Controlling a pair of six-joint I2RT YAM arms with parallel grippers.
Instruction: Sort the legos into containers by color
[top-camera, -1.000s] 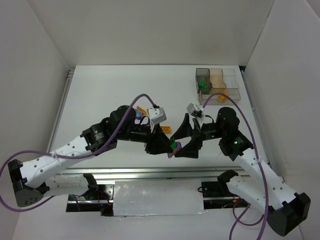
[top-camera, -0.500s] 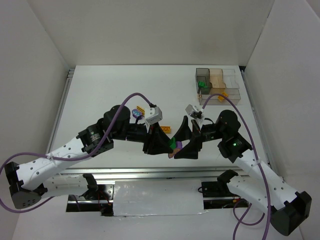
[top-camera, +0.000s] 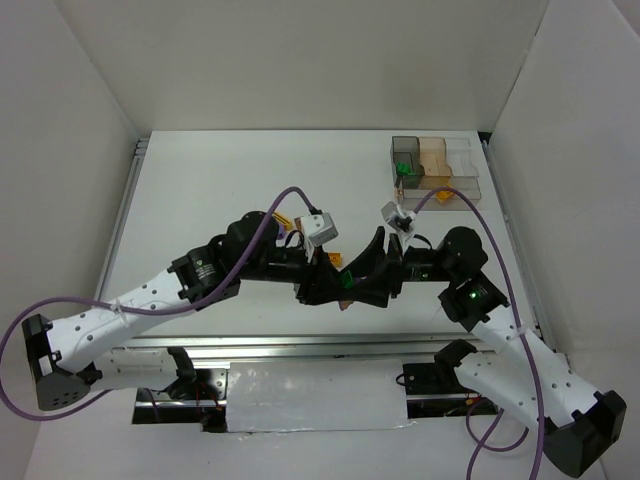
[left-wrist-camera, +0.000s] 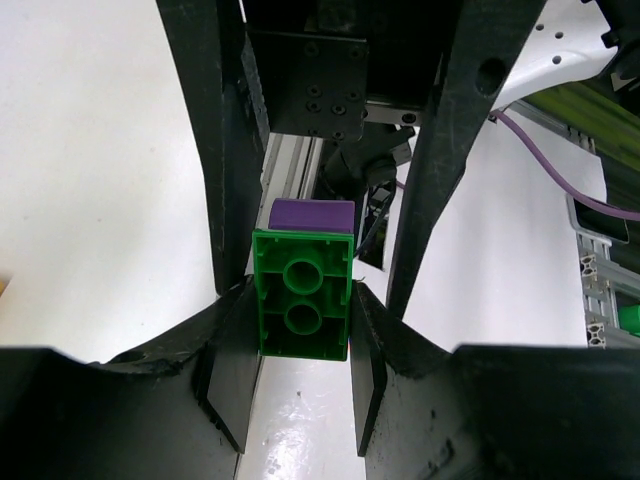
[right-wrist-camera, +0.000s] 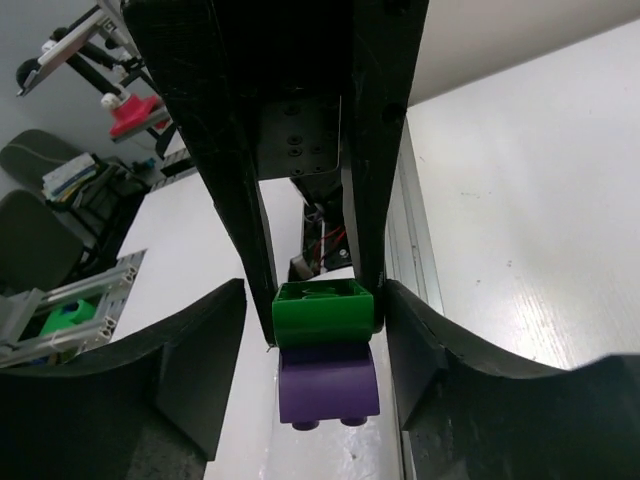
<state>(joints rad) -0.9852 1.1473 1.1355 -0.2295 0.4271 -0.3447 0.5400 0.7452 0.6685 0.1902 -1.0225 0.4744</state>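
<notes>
A green lego with a purple lego stuck to it hangs above the table's front middle. My left gripper is shut on the green one, a pad pressed to each side. My right gripper faces it from the other side and straddles the same stack, green lego over purple lego. Its jaws stand open, with a clear gap on the left and a narrow one on the right. From above, both grippers meet at the stack. The containers sit at the back right, a green lego inside.
A yellow-orange lego lies just behind the grippers, and another shows beside the left arm. An orange piece rests at the tray's front edge. Purple cables loop over both arms. The metal rail runs along the near edge.
My right gripper's jaws have narrowed around the green-and-purple stack. The left arm has shifted slightly right, still gripping the green lego.
</notes>
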